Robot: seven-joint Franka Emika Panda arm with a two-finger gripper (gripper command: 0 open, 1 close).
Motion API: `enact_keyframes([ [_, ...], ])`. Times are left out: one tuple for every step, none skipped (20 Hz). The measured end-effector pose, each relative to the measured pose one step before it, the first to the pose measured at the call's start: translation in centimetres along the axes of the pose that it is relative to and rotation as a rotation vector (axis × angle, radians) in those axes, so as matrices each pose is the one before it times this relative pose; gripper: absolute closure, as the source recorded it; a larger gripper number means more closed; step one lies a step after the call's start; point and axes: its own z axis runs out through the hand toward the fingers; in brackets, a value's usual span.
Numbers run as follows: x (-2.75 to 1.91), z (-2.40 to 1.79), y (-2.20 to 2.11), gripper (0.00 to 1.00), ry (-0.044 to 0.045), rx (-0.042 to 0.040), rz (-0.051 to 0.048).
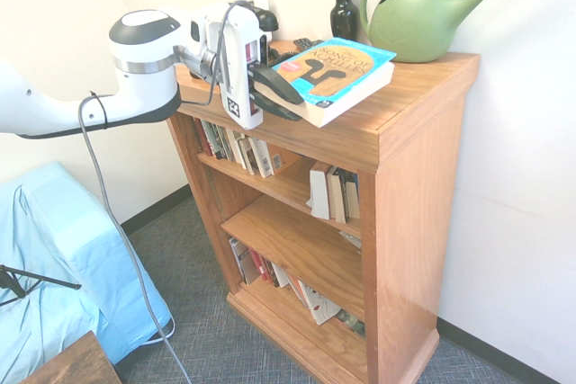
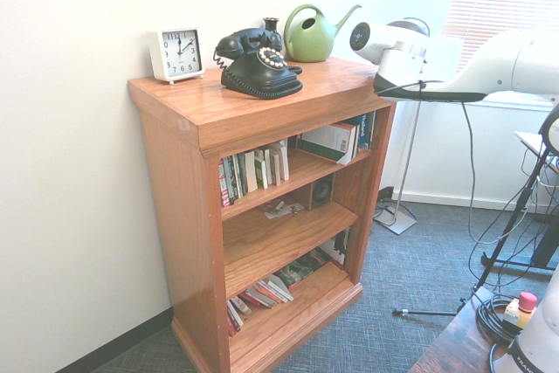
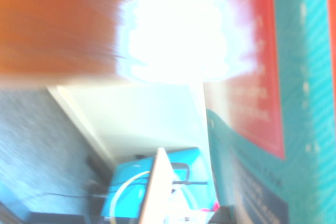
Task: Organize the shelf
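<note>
The shelf (image 1: 387, 123) is an orange-brown oak bookcase against the white wall, with books on its inner levels. My gripper (image 1: 299, 105) reaches in from the left at the level of the top board and is shut on the near edge of a thick teal book (image 1: 342, 74). The book lies tilted over the top board's front corner. From close by, the wrist view shows the teal and red cover (image 3: 294, 103) beside the blurred wood of the shelf (image 3: 52, 19). In the second exterior view the arm (image 2: 402, 50) hides the book and the gripper.
On the top board stand a green watering can (image 1: 423, 15), a black vase (image 1: 344, 11), a black telephone (image 2: 258, 63) and a white clock (image 2: 177, 52). Upright and leaning books (image 1: 333, 193) fill parts of the inner levels. A light-blue covered seat (image 1: 54, 258) stands left of the bookcase.
</note>
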Motion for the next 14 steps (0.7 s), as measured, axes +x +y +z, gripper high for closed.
enact_keyframes([
  [0.020, -0.174, 1.062, 1.00, -0.01252, 0.01761, 0.01498],
  [-0.102, -0.157, 0.993, 1.00, -0.01471, 0.02570, 0.01417],
  [-0.188, -0.252, 0.834, 1.00, -0.01261, 0.02784, 0.01201],
  [-0.312, -0.403, 0.770, 1.00, -0.01312, 0.03063, 0.01449],
  [-0.433, -0.599, 0.742, 1.00, -0.01303, 0.03487, 0.01616],
  [-0.529, -0.811, 0.651, 1.00, -0.01117, 0.03585, 0.01707],
  [-0.666, -1.007, 0.624, 1.00, -0.01109, 0.03482, 0.01830],
  [-0.745, -1.108, 0.550, 1.00, -0.00889, 0.03870, 0.01657],
  [-0.936, -1.200, 0.448, 1.00, -0.00620, 0.03913, 0.01332],
  [-0.999, -1.014, 0.377, 1.00, -0.00502, 0.03143, 0.00902],
  [-1.080, -0.948, 0.377, 1.00, -0.00479, 0.02914, 0.00850],
  [-1.080, -0.735, 0.386, 1.00, -0.00671, 0.02626, 0.00845],
  [-1.066, -0.599, 0.415, 1.00, -0.00592, 0.02094, 0.00530],
  [-1.011, -0.622, 0.475, 1.00, -0.00467, 0.01861, 0.00524],
])
